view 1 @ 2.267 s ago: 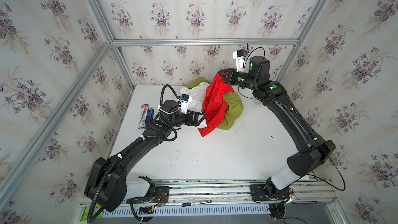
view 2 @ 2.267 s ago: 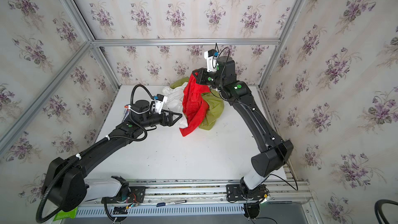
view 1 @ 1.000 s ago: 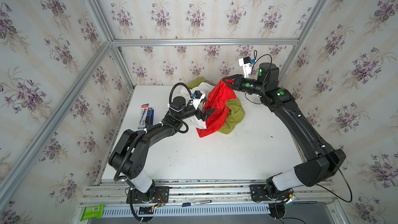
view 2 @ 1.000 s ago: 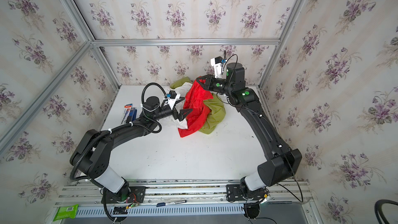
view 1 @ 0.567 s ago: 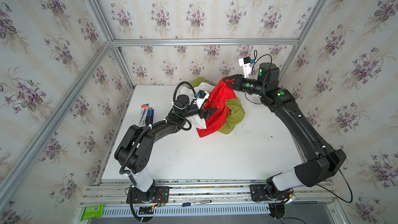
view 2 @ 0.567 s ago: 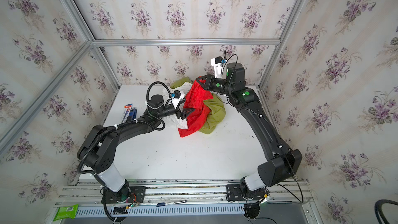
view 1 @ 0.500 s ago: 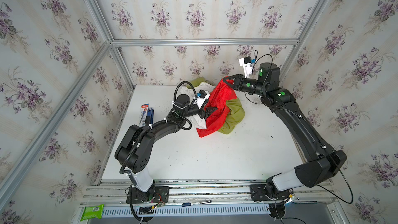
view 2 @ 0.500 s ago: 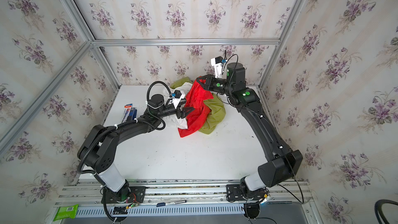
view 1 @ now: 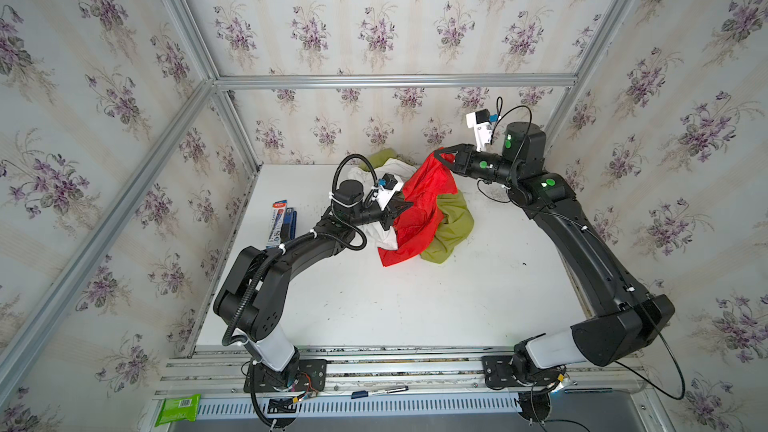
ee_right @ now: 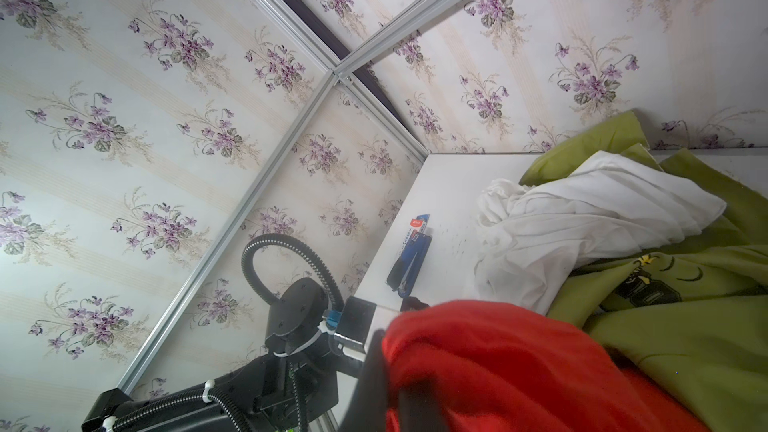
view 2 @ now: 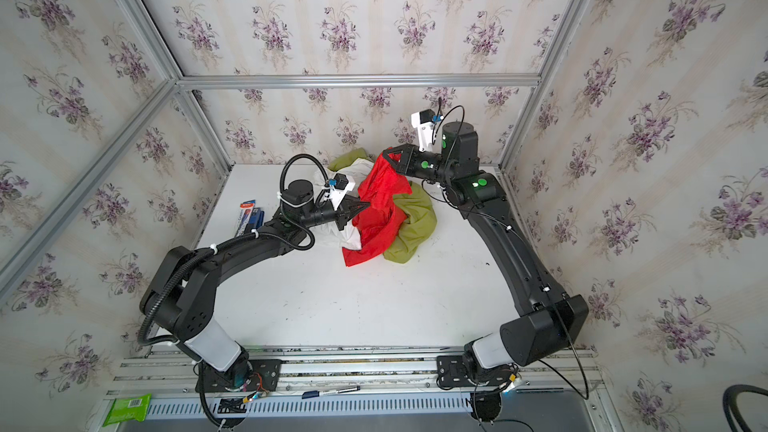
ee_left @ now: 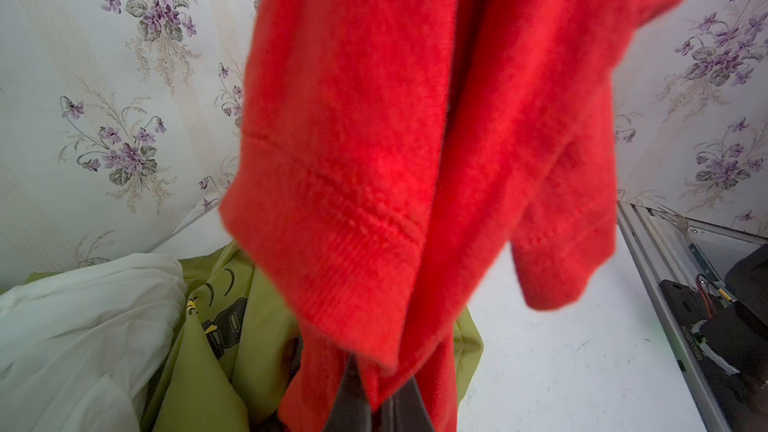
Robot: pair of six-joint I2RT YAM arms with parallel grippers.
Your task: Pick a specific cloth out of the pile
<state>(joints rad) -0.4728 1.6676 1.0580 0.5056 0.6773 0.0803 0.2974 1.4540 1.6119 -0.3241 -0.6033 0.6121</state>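
1. Setting: a white table (view 1: 395, 297) inside a booth with flowered walls. The pile (view 1: 440, 238) lies at its far side.
2. Right gripper (view 1: 440, 155): jaws clamped on a top corner of the red cloth (view 1: 419, 218). The cloth hangs below them, and its lower end appears to rest on the table.
3. Left gripper (view 1: 405, 207): jaws together, pinching a fold of the same cloth lower down.
4. Risk: the green cloth (view 1: 457, 218) and white cloth (view 1: 384, 236) lie just beneath and beside the left jaws. If a fold of either is caught in that pinch, it would be dragged out too.
5. Risk: if the 2 grips pull apart, the thin fabric could slide from 1 pair of jaws.
6. Risk: the trailing end could snag and disturb the pile.
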